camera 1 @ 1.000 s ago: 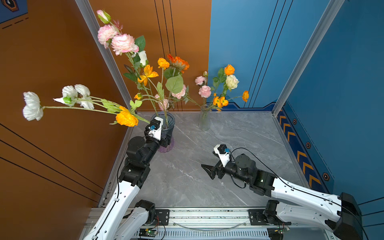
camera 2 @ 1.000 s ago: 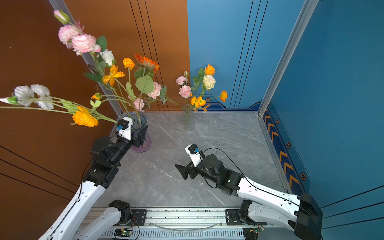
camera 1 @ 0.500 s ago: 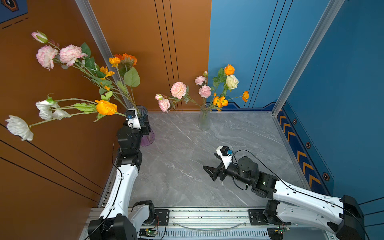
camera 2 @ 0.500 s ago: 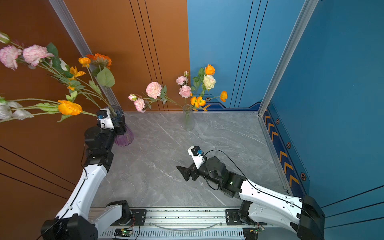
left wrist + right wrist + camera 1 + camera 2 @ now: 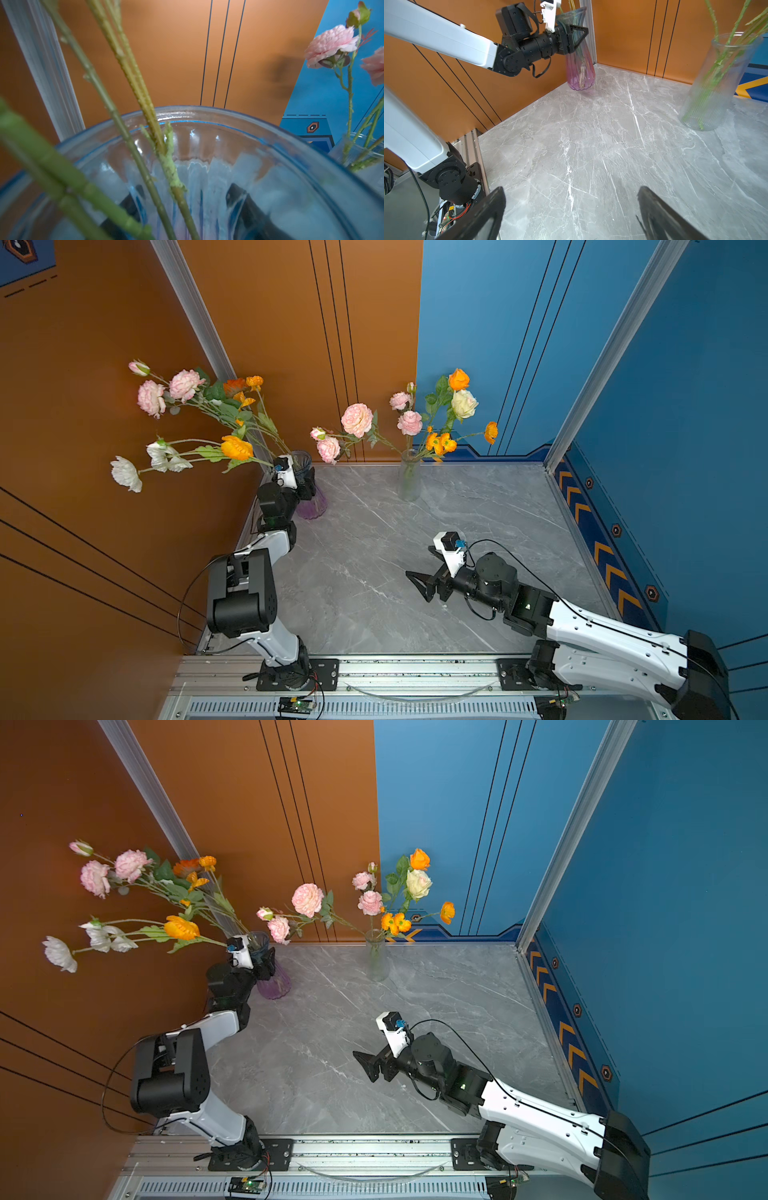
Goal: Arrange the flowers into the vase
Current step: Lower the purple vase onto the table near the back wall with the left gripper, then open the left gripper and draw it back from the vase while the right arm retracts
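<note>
**Left arm grips the purple vase in the back corner; right arm hangs free**

Nearest the camera head, the metal rail (image 5: 415, 668) carries both arm bases along the front edge of the grey marble table (image 5: 374, 551). Just beyond it, over the bare middle of the table, the right gripper (image 5: 419, 587) (image 5: 365, 1067) hovers with its jaws spread wide and nothing between them (its own wrist view shows only stone between the two black fingers (image 5: 483, 214)).

Farther back, in the table's far left corner, the left gripper (image 5: 305, 485) (image 5: 576, 38) is clamped on the upper part of the purple vase (image 5: 311, 506) (image 5: 274, 986) (image 5: 580, 70), one finger on each side of the glass. The vase's base is right at the tabletop; whether it touches cannot be told. The flowers (image 5: 226, 410) (image 5: 172, 886) stand in this vase, their stems (image 5: 145, 104) crossing its rim (image 5: 207, 116). They lean steeply leftward, so the pink, orange and white blooms hang out past the table edge in front of the orange wall.

Farthest away, at the middle of the back edge and well apart from both grippers, a clear ribbed vase (image 5: 409, 481) (image 5: 376, 961) (image 5: 716, 83) stands upright on the table. It holds a second bunch (image 5: 409, 423) of pink, orange and cream blooms.
</note>
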### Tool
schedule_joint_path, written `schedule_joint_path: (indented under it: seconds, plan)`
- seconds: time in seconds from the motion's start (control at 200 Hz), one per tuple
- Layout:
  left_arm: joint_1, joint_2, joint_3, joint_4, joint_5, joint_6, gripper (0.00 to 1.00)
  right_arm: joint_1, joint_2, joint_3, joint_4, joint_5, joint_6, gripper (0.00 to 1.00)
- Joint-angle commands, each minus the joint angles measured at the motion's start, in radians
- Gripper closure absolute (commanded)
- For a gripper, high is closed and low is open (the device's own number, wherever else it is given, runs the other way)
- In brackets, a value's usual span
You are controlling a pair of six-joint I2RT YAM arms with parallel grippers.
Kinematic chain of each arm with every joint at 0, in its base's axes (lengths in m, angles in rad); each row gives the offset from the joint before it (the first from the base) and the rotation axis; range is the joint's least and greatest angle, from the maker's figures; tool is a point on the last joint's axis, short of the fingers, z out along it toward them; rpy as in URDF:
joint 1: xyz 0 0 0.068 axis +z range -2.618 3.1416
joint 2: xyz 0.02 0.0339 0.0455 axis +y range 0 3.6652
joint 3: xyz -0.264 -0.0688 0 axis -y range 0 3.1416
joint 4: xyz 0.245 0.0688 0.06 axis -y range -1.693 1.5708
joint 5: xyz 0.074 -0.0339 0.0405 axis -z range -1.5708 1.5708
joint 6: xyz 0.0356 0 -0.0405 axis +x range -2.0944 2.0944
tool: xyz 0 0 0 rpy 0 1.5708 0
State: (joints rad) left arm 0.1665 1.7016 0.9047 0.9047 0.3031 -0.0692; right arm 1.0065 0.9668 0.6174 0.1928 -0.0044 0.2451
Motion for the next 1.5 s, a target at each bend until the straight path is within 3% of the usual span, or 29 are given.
schedule_joint_path:
  seconds: [0.0, 0.36, 0.806, 0.896, 1.031, 1.126, 1.196, 1.497]
  plan:
    - [-0.028, 0.041, 0.117, 0.307, 0.107, 0.027, 0.70, -0.012, 0.014, -0.022, -0.006, 0.003, 0.019, 0.00]
    - [-0.095, 0.290, 0.272, 0.388, 0.084, 0.084, 0.71, -0.156, 0.111, -0.031, 0.076, -0.120, 0.042, 0.00]
    - [-0.123, 0.446, 0.390, 0.379, 0.093, 0.108, 0.67, -0.238, 0.214, -0.020, 0.140, -0.216, 0.057, 0.00]
    - [-0.130, 0.465, 0.404, 0.377, 0.090, 0.105, 0.59, -0.246, 0.214, -0.024, 0.140, -0.221, 0.060, 0.00]
    - [-0.142, 0.465, 0.389, 0.377, 0.053, 0.101, 0.33, -0.256, 0.210, -0.025, 0.138, -0.228, 0.061, 0.00]
    - [-0.145, 0.464, 0.380, 0.377, 0.036, 0.096, 0.21, -0.260, 0.212, -0.025, 0.140, -0.233, 0.062, 0.00]
    - [-0.143, 0.466, 0.373, 0.373, 0.016, 0.096, 0.00, -0.259, 0.212, -0.024, 0.138, -0.239, 0.063, 0.00]
    - [-0.139, 0.438, 0.297, 0.382, 0.004, 0.088, 0.02, -0.256, 0.177, -0.023, 0.121, -0.240, 0.078, 0.01]
